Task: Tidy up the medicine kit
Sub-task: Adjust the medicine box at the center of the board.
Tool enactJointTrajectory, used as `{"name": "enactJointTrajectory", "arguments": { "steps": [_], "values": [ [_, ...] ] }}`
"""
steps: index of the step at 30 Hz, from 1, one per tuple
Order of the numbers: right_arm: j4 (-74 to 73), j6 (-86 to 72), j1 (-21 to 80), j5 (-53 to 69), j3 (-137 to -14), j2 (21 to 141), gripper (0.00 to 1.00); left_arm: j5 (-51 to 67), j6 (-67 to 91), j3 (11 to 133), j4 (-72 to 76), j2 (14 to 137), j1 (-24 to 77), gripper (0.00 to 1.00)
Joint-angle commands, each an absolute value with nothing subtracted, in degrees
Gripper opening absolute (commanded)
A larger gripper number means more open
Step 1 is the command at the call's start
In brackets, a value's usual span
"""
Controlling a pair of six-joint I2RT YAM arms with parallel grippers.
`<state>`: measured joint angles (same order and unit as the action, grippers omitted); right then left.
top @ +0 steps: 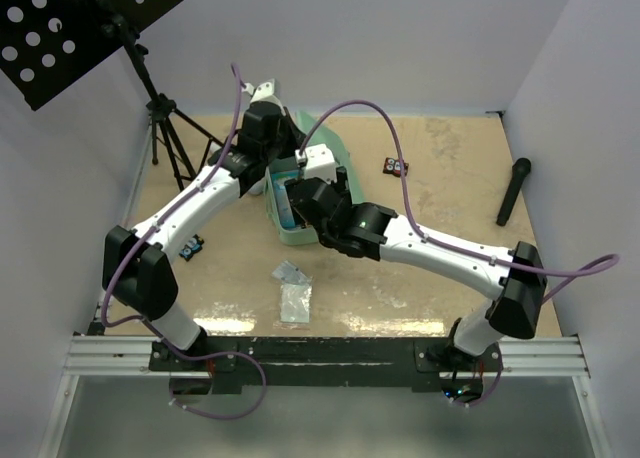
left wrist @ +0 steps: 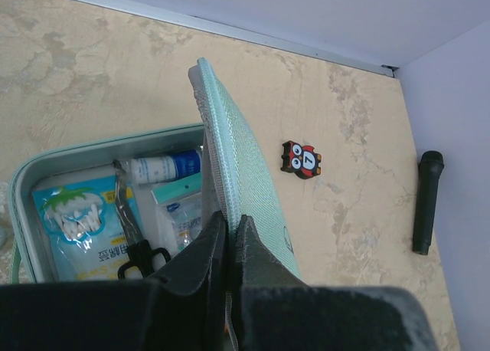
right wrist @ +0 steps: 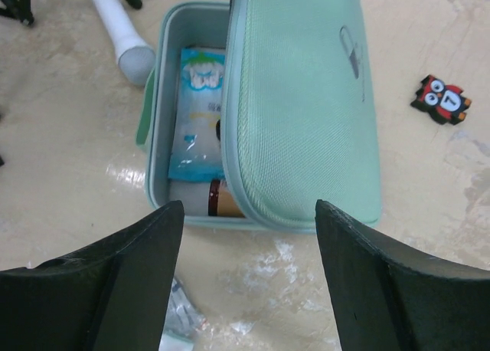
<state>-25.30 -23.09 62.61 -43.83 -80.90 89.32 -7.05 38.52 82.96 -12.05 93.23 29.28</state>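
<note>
The packing looks part-way done, with the case held open for filling. The left gripper (left wrist: 231, 227) is clenched on the edge of the lid (left wrist: 241, 175), which rises tilted straight ahead of its jaws. That is a pinch on thin fabric, and I judge it could slip if tugged. The right gripper (right wrist: 249, 207) has its jaws spread wide and empty. The medicine kit (right wrist: 161, 60) lies just ahead of them on the table (top: 450, 178), its lid hanging half over the open base.

Two loose packets (top: 297, 300) lie on the table behind the right jaws. The next move therefore likely calls for that gripper to draw back, come down on one, and carry it in under the raised lid without knocking it.

The kit is mint-green and soft, with rounded corners and a small pill mark on the lid. Inside, left of the left jaws, sit a swab packet (left wrist: 76, 221), scissors (left wrist: 130, 228) and a small tube (left wrist: 164, 167) — a brown bottle (right wrist: 222, 200) shows close ahead of the right jaws.
</note>
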Motion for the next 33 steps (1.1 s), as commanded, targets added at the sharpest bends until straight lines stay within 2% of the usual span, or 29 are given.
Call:
{"name": "enactJointTrajectory", "arguments": {
  "steps": [1, 5, 12, 15, 19, 26, 30, 33],
  "values": [
    [-25.75, -21.36, 61.79, -52.99, -86.13, 91.14, 0.73, -3.96, 38.76, 84.90, -12.92, 93.87, 29.97, 0.00],
    [-24.88, -19.96, 58.81, -52.21, -86.40, 92.37, 0.69, -3.69, 38.67, 84.90, -12.92, 93.87, 29.97, 0.00],
    [-22.33, -16.62, 56.52, -50.19, -85.78, 91.93, 0.49, -3.52, 38.32, 85.17, -12.83, 93.78, 29.88, 0.00],
    [-22.15, -16.00, 56.34, -49.84, -85.96, 91.85, 0.30, -3.34, 38.50, 85.25, -12.74, 93.87, 29.97, 0.02],
    [-22.67, -15.56, 55.90, -49.92, -85.87, 91.23, 0.01, -4.21, 39.20, 85.17, -12.31, 92.82, 29.79, 0.18],
    [-24.17, -16.69, 54.06, -48.35, -84.90, 89.12, 0.00, -5.97, 39.29, 85.69, -11.42, 90.00, 29.27, 0.53],
    [-24.61, -16.96, 53.09, -46.85, -84.73, 87.63, 0.00, -7.47, 39.72, 83.33, -10.29, 86.85, 29.09, 0.67],
    [-25.13, -17.40, 52.30, -44.83, -84.73, 86.66, 0.00, -6.77, 40.60, 77.97, -6.34, 83.42, 29.09, 0.70]
  ]
}}
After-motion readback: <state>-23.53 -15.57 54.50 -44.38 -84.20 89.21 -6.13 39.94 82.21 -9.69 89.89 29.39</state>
